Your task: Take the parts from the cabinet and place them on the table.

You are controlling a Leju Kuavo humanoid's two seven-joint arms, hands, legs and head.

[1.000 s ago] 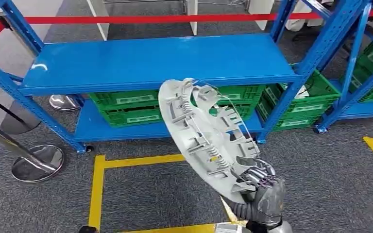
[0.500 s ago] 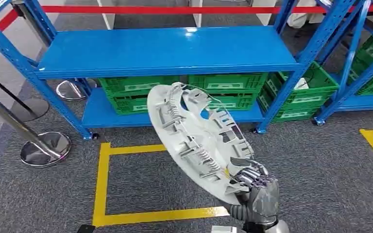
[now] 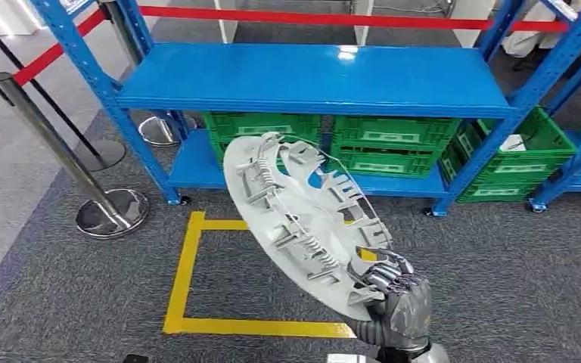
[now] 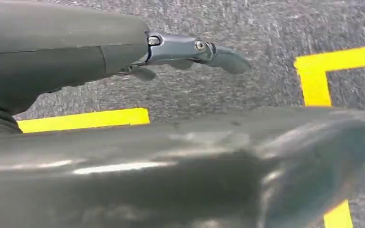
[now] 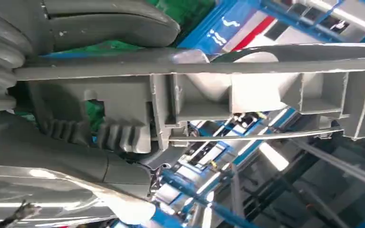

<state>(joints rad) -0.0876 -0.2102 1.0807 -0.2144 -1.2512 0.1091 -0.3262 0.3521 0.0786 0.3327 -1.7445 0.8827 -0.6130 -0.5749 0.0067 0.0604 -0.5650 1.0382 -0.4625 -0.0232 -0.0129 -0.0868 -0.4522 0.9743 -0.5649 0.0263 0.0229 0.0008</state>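
Head view is showing the right hand (image 3: 398,296) low in the picture, gripping the lower rim of a round grey plastic wheel-cover part (image 3: 302,215) with ribbed clips on its inner face. The part is tilting up and away from the hand, hanging in the air above the grey carpet floor (image 3: 499,257) and a yellow taped rectangle (image 3: 185,261). Behind it, a blue metal shelving rack (image 3: 318,76) is standing, with green plastic crates (image 3: 393,144) sitting on its lower shelf. A red barrier belt (image 3: 272,15) is running across behind the rack, and chrome stanchion posts (image 3: 83,174) are standing to the left. Right wrist view is showing the grey thumb (image 5: 109,21) pressing over the part's rim. Left wrist view is showing the left hand (image 4: 190,50) over the carpet, with nothing in it and one dark finger reaching out; how far apart the others lie cannot be told.
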